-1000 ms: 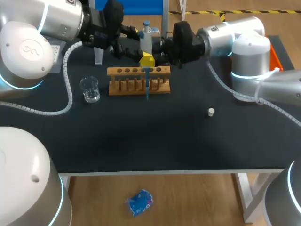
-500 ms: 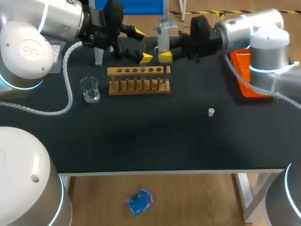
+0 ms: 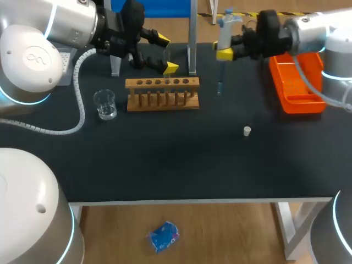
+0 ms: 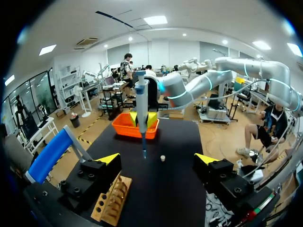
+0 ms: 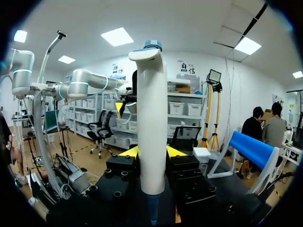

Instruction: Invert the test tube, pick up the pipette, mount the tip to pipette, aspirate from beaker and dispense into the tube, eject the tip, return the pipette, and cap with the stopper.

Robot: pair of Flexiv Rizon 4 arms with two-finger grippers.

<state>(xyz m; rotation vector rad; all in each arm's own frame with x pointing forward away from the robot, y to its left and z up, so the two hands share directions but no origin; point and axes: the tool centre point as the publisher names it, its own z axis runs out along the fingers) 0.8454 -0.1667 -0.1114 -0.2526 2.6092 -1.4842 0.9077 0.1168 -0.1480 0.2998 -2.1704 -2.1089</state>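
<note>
Head view: R claw (image 3: 225, 53) clamping pipette (image 3: 224, 26), moved right off rack (image 3: 162, 94); L claw (image 3: 167, 54) spread wide, empty.

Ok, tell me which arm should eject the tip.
Right. The right tool is shut on the pipette, held upright beside the orange bin; the left tool sits open and empty behind the rack.

Bright ceiling panels (image 4: 155, 20) give even light, faint soft shadows on the black desk (image 3: 165, 165), sheen on the left arm (image 3: 27, 55)
</note>
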